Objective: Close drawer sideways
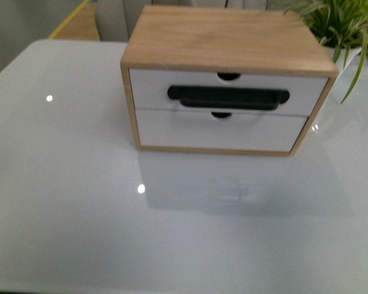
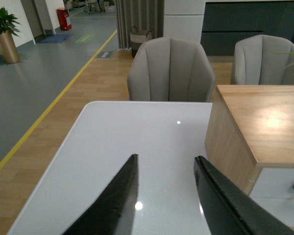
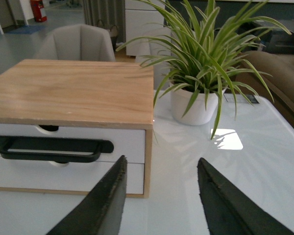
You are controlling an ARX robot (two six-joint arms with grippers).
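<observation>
White-fronted, black-handled light-wood drawer [image 1: 228,92] sits flush, apparently shut; my left fingers [image 2: 120,196] and right fingers [image 3: 105,196] hang apart, empty, flanking it.

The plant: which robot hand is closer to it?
Right. The right hand has the plant close ahead, beside the box; the left hand is on the box's other side.

Office-like open hall: grey upholstered chairs [image 2: 170,71], yellow floor line [image 2: 49,108], red fire extinguisher [image 2: 63,18], potted plant [image 2: 4,32].
</observation>
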